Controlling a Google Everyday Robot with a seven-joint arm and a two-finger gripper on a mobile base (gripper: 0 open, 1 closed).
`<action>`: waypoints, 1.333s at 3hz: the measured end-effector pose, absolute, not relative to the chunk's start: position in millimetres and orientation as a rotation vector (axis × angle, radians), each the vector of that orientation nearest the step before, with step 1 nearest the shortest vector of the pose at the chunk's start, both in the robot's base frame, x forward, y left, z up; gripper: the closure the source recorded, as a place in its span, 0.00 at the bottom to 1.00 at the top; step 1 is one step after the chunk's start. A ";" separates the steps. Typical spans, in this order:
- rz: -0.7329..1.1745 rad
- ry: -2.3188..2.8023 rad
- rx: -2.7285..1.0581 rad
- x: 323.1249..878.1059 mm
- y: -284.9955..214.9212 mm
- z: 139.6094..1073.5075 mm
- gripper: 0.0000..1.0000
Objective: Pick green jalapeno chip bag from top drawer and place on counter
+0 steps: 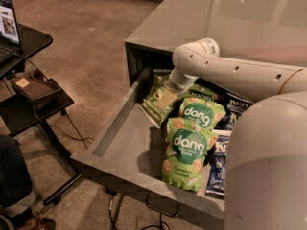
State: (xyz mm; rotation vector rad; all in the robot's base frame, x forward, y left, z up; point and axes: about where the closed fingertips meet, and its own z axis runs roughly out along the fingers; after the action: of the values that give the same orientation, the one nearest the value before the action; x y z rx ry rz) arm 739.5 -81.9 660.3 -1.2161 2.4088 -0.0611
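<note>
The top drawer [120,128] stands pulled open under the counter [225,18]. The olive-green jalapeno chip bag [160,102] lies tilted at the drawer's back left, against the other bags. My gripper [173,86] is down in the drawer at the bag's upper right corner, with the white wrist covering it. The white arm [230,73] reaches in from the right over the bags.
Two bright green "dang" bags [189,145] and dark blue bags [218,162] fill the drawer's right side. The drawer's left floor is bare. A black desk with a laptop [9,28] and a small stand [36,87] are at left, with cables on the floor.
</note>
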 end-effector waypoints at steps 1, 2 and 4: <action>-0.084 2.411 -1.221 741.0 -79.6 659.2 0.00; -0.115 2.415 -1.217 749.9 -82.0 657.0 0.00; -0.149 2.426 -1.225 763.5 -85.6 653.1 0.00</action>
State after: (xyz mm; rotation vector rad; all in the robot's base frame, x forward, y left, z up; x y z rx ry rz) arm 763.5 -85.6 653.1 -1.2255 2.4261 -0.1491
